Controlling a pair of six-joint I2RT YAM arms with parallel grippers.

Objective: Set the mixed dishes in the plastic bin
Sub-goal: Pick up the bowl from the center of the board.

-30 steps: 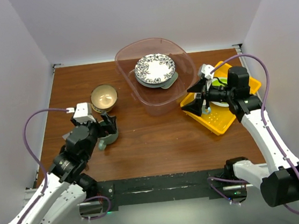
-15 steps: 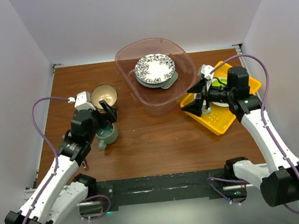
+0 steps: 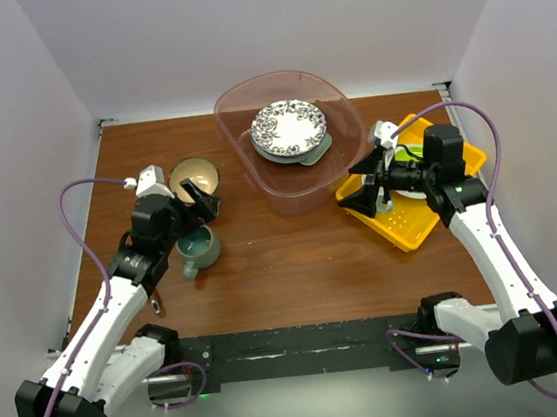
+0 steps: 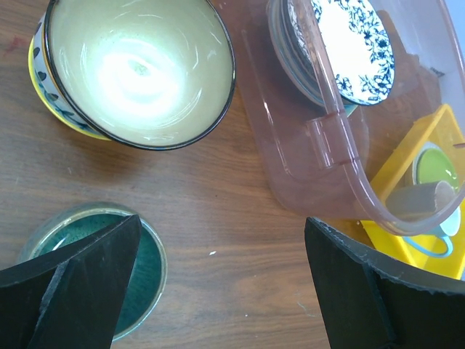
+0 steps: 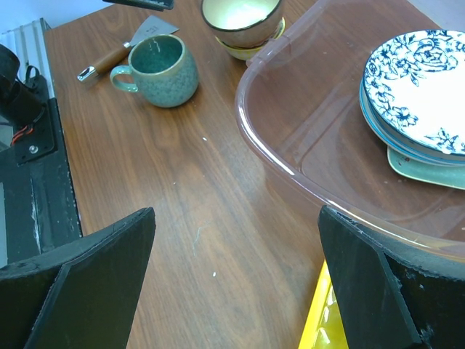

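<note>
The plastic bin [image 3: 246, 168] stands at the back middle of the table. Inside it a blue floral plate [image 3: 289, 124] tops a stack that rests on a pale mint tray [image 5: 429, 171]. On the wood to the bin's left sit a tan bowl [image 3: 193, 178] stacked in a yellow patterned bowl and a teal mug [image 3: 198, 248]. My left gripper [image 3: 200, 199] hovers open and empty between bowl and mug. In the left wrist view the bowl [image 4: 138, 65] is ahead and the mug [image 4: 102, 269] lies under the left finger. My right gripper [image 3: 358, 185] hangs open and empty beside the bin's right wall.
A yellow perforated tray [image 3: 411, 226] at the right holds a lime-green plate [image 4: 437, 164] and a white mug [image 4: 421, 202]. A wooden-handled utensil [image 3: 156, 301] lies near the left front edge. Bare wood lies between mug and yellow tray.
My left gripper has moved back from over the teal mug towards the tan bowl, staying open. The right arm has not moved.
</note>
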